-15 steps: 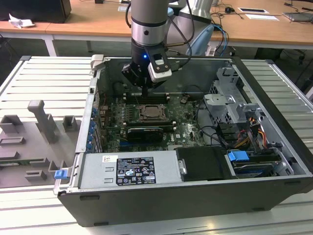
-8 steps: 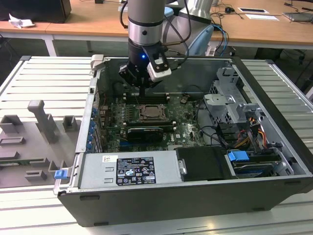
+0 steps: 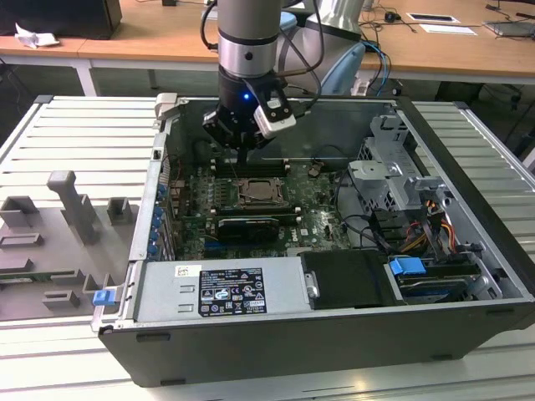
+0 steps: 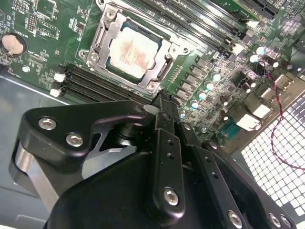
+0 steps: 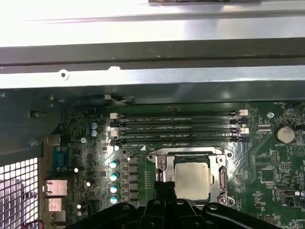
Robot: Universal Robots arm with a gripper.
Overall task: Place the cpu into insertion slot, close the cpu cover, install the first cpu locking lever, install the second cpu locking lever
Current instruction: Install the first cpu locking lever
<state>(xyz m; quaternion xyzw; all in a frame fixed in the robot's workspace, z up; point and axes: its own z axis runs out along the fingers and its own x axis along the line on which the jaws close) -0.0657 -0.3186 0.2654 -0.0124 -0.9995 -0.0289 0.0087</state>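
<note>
Jaws: mine, matte black with bright screw heads. In the second wrist view my fingertips are drawn together to a narrow point with nothing between them, just off one corner of the socket frame.
Arm: one silver-grey column with a blue light glowing at my wrist, reaching down into the case.
Cpu: one flat square chip with a pale beige-silver top and a faint rusty smear, lying level in the insertion slot.
Insertion slot: one dark square socket, close to my jaws at about 5 o'clock from them on the exterior view.
Cpu cover: one thin silvery frame with a cut-out centre, lying down flat around the chip.
Lever: a thin wire rod runs along one edge of the frame. I cannot tell whether it is latched.
Board: a green circuit board, glossy and crowded, with one round coin battery.
Memory slots: I count four in the first wrist view. They are long, black and side by side, just beside the socket.
Case: one open dark grey computer box, with a silvery labelled power unit at 7 o'clock from the socket.
Worktop: pale ribbed metal slats, with grey blocky fixtures at 9 o'clock from the case.
Room: wooden desks run across behind.
</note>
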